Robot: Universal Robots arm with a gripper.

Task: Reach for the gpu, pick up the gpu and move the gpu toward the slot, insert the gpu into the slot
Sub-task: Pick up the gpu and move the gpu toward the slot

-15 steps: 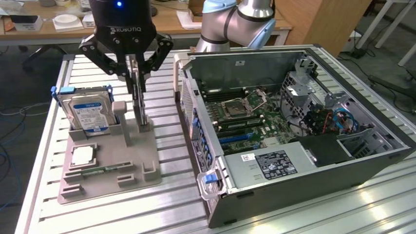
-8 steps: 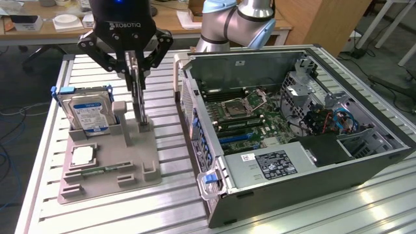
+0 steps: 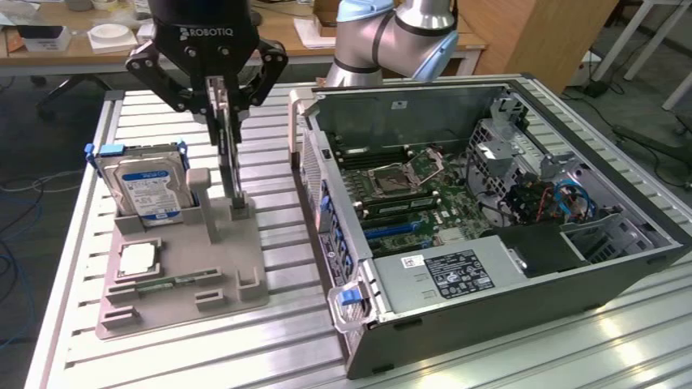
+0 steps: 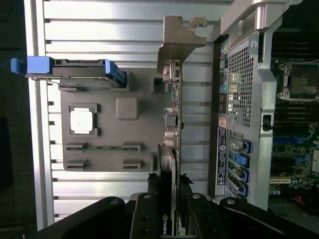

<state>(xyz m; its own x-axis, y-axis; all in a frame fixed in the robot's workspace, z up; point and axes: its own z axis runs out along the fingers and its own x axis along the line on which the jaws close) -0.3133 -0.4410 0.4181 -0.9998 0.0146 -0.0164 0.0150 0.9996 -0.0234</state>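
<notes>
The step in hand looks like the pick-up. The open computer case [image 3: 605, 267] takes the bench's [image 3: 292, 324] side at the exterior view's right. The grey holder tray [image 3: 184, 304] lies near the bench edge at the exterior view's left. The gpu [image 3: 229, 154] stands on edge at the tray's side nearest the case, its lower end seemingly seated between the tray's posts. The gripper [image 3: 222, 101] is clamped on the card's upper edge, one finger on each flat face.

To do this well, the lift should probably go straight up along the card's own plane. A tilt could bind the card in the posts or drag the tray. The grip is narrow and the card long, so it may swing. The silver bracket [image 4: 179, 37] must also clear the case wall beside it.

The case holds a green motherboard [image 3: 416, 198] with the blue slot [image 3: 395, 229] toward its near end, and a silver labelled box [image 3: 454, 271] just beside that. The tray holds a hard drive [image 3: 146, 182] upright at its far end, then a square processor chip [image 3: 138, 258] lying flat. Near the chip a narrow memory stick [image 3: 173, 282] stands on its long edge.
</notes>
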